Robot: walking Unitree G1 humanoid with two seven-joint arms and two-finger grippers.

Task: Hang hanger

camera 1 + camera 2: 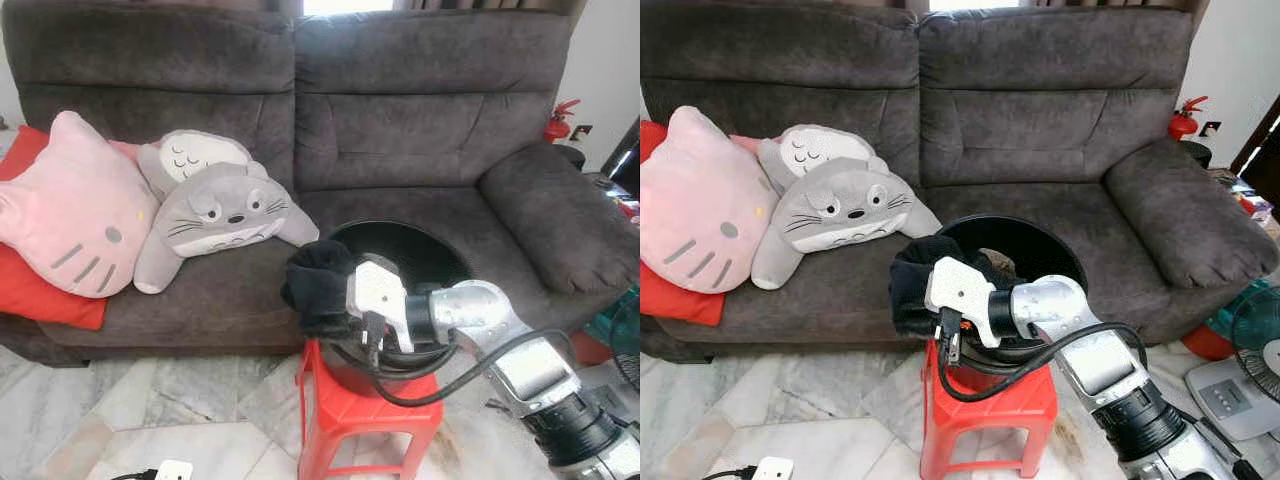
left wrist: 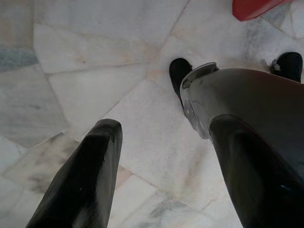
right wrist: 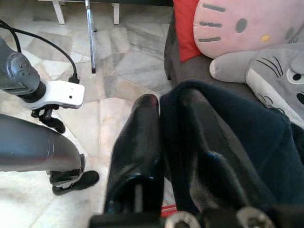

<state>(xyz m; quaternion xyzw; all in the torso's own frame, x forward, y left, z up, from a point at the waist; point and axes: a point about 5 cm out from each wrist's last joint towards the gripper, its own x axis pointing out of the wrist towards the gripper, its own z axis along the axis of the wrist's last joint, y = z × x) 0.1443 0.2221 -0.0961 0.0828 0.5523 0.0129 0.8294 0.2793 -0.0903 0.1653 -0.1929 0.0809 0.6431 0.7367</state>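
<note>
Right gripper (image 3: 164,156) clamped on dark cloth (image 1: 318,285) over black basket (image 1: 420,245); left gripper (image 2: 161,161) spread above floor (image 2: 95,61).

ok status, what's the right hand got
Right hand shut on dark garment beside black basket on red stool. Left hand open, idle over floor. No hanger seen.

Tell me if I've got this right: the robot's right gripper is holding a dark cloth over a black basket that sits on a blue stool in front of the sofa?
Nearly. The stool is red, not blue, as the right eye view shows. The rest holds: the right gripper grips the dark cloth at the black basket before the sofa.
</note>
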